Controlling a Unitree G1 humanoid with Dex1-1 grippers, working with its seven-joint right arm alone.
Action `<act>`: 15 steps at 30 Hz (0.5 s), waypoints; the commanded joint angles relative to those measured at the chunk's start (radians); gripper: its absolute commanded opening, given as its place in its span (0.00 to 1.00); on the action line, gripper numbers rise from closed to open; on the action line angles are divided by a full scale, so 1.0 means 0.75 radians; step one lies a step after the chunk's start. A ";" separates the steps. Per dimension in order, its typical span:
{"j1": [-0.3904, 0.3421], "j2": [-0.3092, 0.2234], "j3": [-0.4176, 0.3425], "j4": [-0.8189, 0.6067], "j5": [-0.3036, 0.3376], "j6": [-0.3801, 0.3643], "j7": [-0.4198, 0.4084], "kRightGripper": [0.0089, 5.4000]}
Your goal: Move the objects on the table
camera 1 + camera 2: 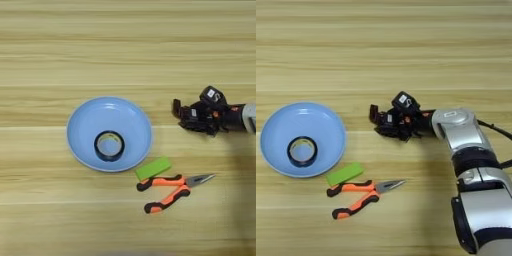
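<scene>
Resting hand (376, 120) on bare table (381, 45), right of plate (331, 130).

The table (125, 50) is being viewed steeply from above by both head-mounted eyes, from moderate range. The plate (80, 125) and pliers (363, 192) are being shared; more toward 3 o'clock is being covered by the right eye.

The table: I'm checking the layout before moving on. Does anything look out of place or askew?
Nothing is spilled or damaged. The black tape ring lies in the blue plate. The pliers lie askew on the wood, beside a green block.
</scene>
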 commanded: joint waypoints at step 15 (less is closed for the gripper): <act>0.082 0.002 -0.036 -0.693 0.083 0.135 -0.016 0.69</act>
